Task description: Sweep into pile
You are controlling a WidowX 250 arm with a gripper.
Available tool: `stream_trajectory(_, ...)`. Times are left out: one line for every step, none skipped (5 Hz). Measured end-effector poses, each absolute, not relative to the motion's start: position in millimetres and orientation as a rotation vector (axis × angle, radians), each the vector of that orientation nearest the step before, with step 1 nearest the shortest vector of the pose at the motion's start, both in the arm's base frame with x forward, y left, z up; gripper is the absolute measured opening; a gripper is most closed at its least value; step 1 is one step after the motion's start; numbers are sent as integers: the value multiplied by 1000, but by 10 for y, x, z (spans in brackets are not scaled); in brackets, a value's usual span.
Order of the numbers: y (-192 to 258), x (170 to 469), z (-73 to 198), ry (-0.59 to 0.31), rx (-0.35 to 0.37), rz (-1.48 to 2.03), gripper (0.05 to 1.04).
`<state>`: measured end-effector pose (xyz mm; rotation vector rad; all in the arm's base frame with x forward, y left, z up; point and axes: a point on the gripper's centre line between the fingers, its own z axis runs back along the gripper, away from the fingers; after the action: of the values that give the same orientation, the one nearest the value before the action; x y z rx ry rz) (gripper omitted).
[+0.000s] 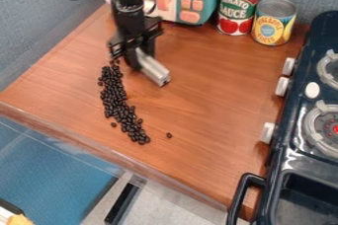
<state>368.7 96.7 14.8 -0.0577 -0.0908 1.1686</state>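
Holding a silver, metallic-looking bar (153, 68) in its fingers, your black two-finger gripper (134, 54) hangs beside a strip of glossy black beans (115, 95).

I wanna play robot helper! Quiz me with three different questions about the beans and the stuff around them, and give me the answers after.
1. True or false: the black beans are already in one neat, round pile.
2. Which thing stands beside the red can?
A) a banana
B) a yellow can
C) a blue cup
3. Fill in the word: the stove is on the ____ side of the picture.

Key: 1. False, they make a long, uneven strip. 2. B. 3. right.
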Motion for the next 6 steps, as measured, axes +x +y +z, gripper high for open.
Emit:
stream_trajectory(930, 3537, 172, -90, -71, 1174, 386)
stream_trajectory(877, 3432, 174, -95, -89, 1184, 386)
stream_trajectory(867, 3340, 213, -102, -96, 1205, 386)
stream_trajectory(845, 3342, 224, -98, -114, 1209, 386)
stream_trajectory(622, 3418, 375, -99, -210, 1180, 386)
stream_trajectory(197, 3452, 494, -53, -295, 1101, 386)
